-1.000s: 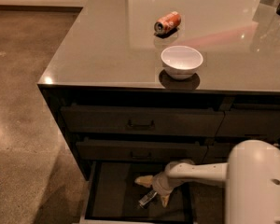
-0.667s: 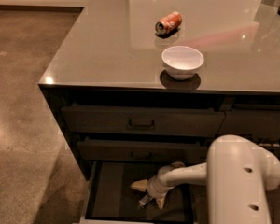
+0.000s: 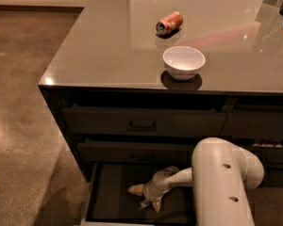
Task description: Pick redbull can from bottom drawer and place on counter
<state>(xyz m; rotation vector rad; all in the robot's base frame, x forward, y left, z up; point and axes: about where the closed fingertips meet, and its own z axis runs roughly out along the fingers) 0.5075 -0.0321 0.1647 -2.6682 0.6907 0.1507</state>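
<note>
The bottom drawer (image 3: 111,192) is pulled open below the two handled drawers. My gripper (image 3: 145,199) reaches down into it, its two pale fingers (image 3: 136,189) spread apart. A small silvery thing, apparently the redbull can (image 3: 145,204), lies on the dark drawer floor between the fingers; little of it shows. My white arm (image 3: 224,182) fills the lower right and hides the drawer's right part. The glossy grey-brown counter (image 3: 108,46) tops the cabinet.
A white bowl (image 3: 184,61) stands near the counter's front edge. An orange-red can (image 3: 169,23) lies on its side behind it. Two shut handled drawers (image 3: 141,124) sit above the open one. Brown speckled floor (image 3: 23,102) lies to the left.
My arm's white upper part has swung left and farther from the camera. The gripper has shifted slightly left inside the drawer, over the silvery can.
</note>
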